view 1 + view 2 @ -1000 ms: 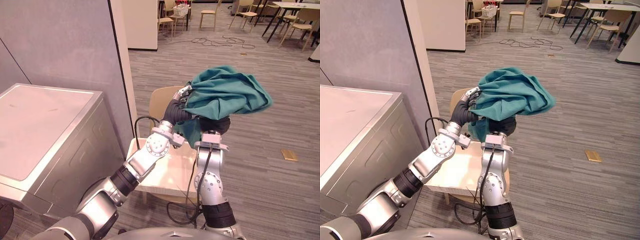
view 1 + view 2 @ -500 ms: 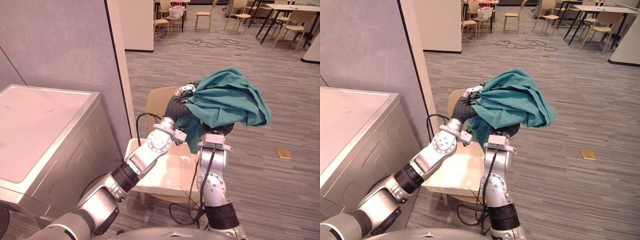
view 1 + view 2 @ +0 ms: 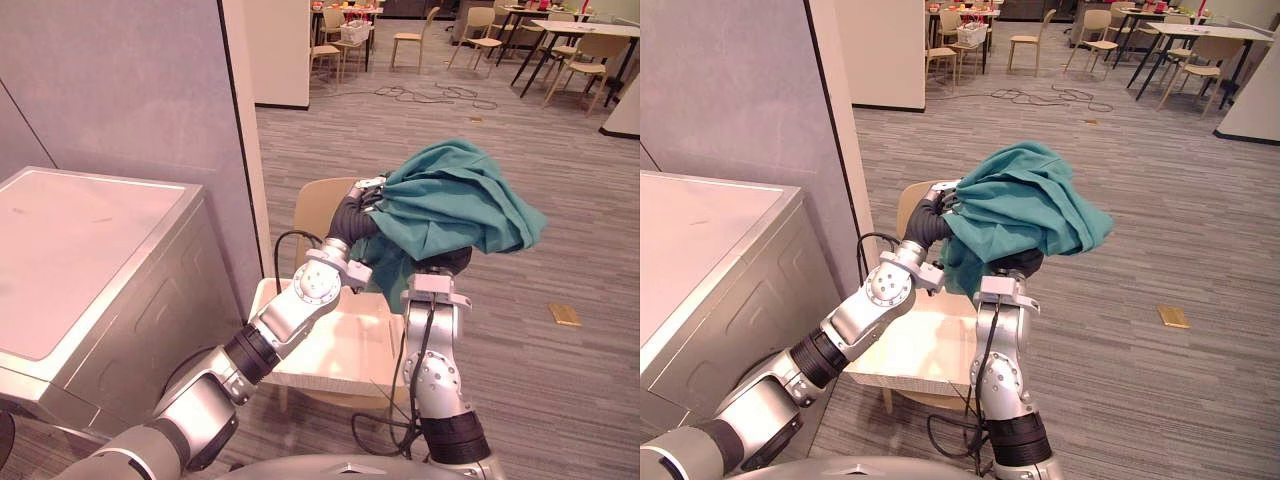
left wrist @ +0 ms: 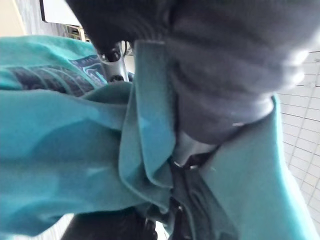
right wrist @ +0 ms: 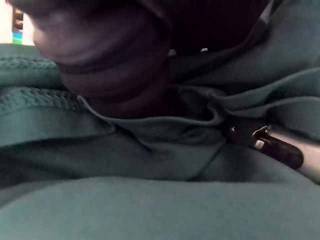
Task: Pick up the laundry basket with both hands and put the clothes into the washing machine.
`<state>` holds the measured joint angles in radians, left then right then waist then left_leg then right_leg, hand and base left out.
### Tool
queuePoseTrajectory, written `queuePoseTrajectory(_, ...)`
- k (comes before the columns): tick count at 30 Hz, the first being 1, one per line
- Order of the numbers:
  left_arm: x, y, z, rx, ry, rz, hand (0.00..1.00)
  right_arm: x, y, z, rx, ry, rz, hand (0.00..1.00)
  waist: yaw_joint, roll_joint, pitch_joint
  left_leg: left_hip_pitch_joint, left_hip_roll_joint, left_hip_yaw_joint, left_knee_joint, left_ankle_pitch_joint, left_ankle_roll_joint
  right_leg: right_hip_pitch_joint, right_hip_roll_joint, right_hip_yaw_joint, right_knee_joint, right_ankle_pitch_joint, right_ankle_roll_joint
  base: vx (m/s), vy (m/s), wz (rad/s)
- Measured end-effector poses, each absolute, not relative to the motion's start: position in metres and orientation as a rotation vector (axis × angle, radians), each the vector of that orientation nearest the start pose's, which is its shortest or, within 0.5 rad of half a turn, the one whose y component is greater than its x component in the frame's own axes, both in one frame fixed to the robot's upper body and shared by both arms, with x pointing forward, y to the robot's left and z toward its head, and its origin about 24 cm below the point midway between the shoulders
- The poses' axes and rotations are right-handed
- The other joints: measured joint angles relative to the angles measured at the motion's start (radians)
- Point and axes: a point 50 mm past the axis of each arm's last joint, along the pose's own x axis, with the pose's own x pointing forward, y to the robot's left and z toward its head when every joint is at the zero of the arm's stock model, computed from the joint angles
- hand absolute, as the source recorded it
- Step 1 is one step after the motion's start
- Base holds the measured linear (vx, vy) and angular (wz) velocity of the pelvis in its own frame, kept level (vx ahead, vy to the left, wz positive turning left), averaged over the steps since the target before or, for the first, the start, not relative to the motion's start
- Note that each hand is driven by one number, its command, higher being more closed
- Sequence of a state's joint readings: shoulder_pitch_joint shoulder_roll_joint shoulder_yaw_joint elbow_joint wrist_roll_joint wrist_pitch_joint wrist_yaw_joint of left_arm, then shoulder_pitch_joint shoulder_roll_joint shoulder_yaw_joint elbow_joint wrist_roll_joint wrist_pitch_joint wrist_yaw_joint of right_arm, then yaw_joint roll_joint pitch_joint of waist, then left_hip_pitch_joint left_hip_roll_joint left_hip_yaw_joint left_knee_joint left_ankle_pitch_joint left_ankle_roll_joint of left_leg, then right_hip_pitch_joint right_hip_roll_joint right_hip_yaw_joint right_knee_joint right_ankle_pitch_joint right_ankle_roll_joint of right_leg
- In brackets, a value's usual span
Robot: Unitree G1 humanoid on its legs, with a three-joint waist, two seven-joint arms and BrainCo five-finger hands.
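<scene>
Nearest the robot, on its left, stands the washing machine (image 3: 90, 260), a silver box with a flat top that looks closed. Any front door is out of sight. It backs onto a grey partition (image 3: 130, 90). Just beside it, directly before the robot, is a pale chair (image 3: 335, 350) with a white basket on its seat.

Both arms rise over that seat. The left forearm reaches up and across from the lower left, and the right forearm stands nearly upright from below, so the two wrists meet above the chair back. The height looks deliberate: lifted like this, the hanging cloth clears the chair and could be swung over to the machine without dragging.

The teal garment (image 3: 455, 205), the task's clothing, is bunched in the air on top of the two hands, with folds spilling to the robot's right and a tail hanging down between the wrists. It rides on the hands themselves and touches neither the chair nor the machine.

The left hand (image 3: 352, 215) is at the cloth's left edge, and its fingers (image 3: 370, 185) curl into the fabric there; its wrist view shows a fold drawn tight beside the dark cover. The right hand (image 3: 447, 262) is buried under the bundle, and whether it grips or only props the cloth cannot be told.

The transfer seems about midway, as the load is well apart from the machine.

Beyond lies grey plank floor (image 3: 560, 230), with a small tan plate (image 3: 565, 314) on it, and far back are tables and chairs (image 3: 570, 35).
</scene>
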<state>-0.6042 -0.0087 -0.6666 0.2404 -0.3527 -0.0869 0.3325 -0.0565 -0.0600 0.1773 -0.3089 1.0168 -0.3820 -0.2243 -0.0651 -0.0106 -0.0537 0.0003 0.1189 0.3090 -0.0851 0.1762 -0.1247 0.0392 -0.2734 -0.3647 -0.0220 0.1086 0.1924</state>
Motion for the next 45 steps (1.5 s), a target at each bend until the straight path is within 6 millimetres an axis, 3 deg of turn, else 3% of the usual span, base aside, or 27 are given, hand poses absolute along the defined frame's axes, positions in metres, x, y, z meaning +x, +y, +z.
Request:
queuePoseTrajectory(5,0.295,-0.020,0.130,-0.104,-0.241,-0.505,1.00,0.232,-0.158,0.115,0.984,-0.369,0.002,0.00,0.000,-0.001,0.001,0.004,0.002,0.012,0.000,0.000,0.000,-0.010,0.000,0.016,0.009,-0.005,-0.007,0.00,0.000,-0.08)
queuePoseTrajectory(10,0.311,0.018,0.143,-0.184,-0.282,-0.354,1.00,0.224,-0.169,0.083,0.880,-0.210,-0.001,0.00,-0.004,-0.003,0.002,0.019,0.007,0.050,-0.001,-0.004,-0.004,-0.035,0.003,0.057,0.026,-0.007,-0.013,-0.03,-0.004,-0.20)
queuePoseTrajectory(13,0.312,0.046,0.153,-0.228,-0.333,-0.263,1.00,0.215,-0.186,0.062,0.855,-0.144,-0.086,0.00,-0.007,-0.004,0.003,0.018,0.008,0.051,-0.001,-0.009,-0.011,-0.041,0.003,0.060,0.035,-0.010,-0.016,-0.01,-0.002,-0.03)
queuePoseTrajectory(19,0.303,0.100,0.165,-0.322,-0.434,-0.059,1.00,0.199,-0.217,0.039,0.848,-0.113,-0.279,0.00,-0.019,-0.006,0.004,0.018,0.009,0.049,-0.001,-0.011,-0.015,-0.041,0.003,0.058,0.034,-0.012,-0.019,0.00,0.000,0.00)
queuePoseTrajectory(26,0.284,0.136,0.174,-0.378,-0.534,0.070,1.00,0.181,-0.235,0.021,0.855,-0.094,-0.442,0.00,-0.023,-0.003,0.003,0.018,0.009,0.047,-0.001,-0.012,-0.016,-0.040,0.003,0.054,0.032,-0.012,-0.020,0.00,0.000,0.00)
queuePoseTrajectory(31,0.259,0.182,0.168,-0.383,-0.588,0.255,1.00,0.160,-0.254,-0.005,0.875,-0.045,-0.621,0.00,-0.022,0.002,-0.002,0.017,0.009,0.046,-0.001,-0.013,-0.016,-0.038,0.003,0.052,0.030,-0.012,-0.020,0.00,0.000,0.00)
queuePoseTrajectory(33,0.241,0.217,0.157,-0.363,-0.598,0.418,1.00,0.146,-0.263,-0.019,0.881,-0.011,-0.711,0.00,-0.022,0.009,-0.006,0.017,0.010,0.046,-0.001,-0.017,-0.021,-0.036,0.003,0.051,0.028,-0.012,-0.020,0.00,0.000,0.00)
queuePoseTrajectory(34,0.236,0.225,0.155,-0.356,-0.601,0.460,1.00,0.142,-0.265,-0.022,0.882,-0.004,-0.735,0.00,-0.021,0.010,-0.007,0.017,0.010,0.045,-0.001,-0.017,-0.020,-0.035,0.003,0.050,0.028,-0.012,-0.020,0.00,0.001,0.03)
queuePoseTrajectory(36,0.212,0.257,0.148,-0.328,-0.623,0.635,1.00,0.126,-0.273,-0.034,0.880,0.028,-0.818,0.00,-0.018,0.011,-0.008,0.017,0.010,0.042,-0.001,-0.023,-0.021,-0.031,0.003,0.047,0.024,-0.013,-0.019,0.00,0.003,0.04)
queuePoseTrajectory(38,0.192,0.277,0.146,-0.290,-0.651,0.740,1.00,0.117,-0.278,-0.041,0.880,0.045,-0.868,0.00,-0.015,0.012,-0.010,0.016,0.009,0.040,-0.001,-0.024,-0.022,-0.030,0.003,0.045,0.022,-0.013,-0.019,0.00,0.001,0.03)
queuePoseTrajectory(39,0.173,0.292,0.144,-0.254,-0.669,0.826,1.00,0.106,-0.282,-0.048,0.881,0.065,-0.920,0.00,-0.014,0.011,-0.011,0.016,0.009,0.035,-0.001,-0.024,-0.023,-0.024,0.003,0.037,0.018,-0.013,-0.019,0.00,-0.001,0.10)
queuePoseTrajectory(45,0.103,0.340,0.127,-0.110,-0.634,1.154,1.00,0.067,-0.283,-0.078,0.895,0.188,-1.072,0.00,0.016,0.019,-0.029,0.010,0.009,0.018,-0.001,-0.024,-0.023,-0.007,0.003,0.011,0.012,-0.016,-0.018,0.00,0.001,0.11)
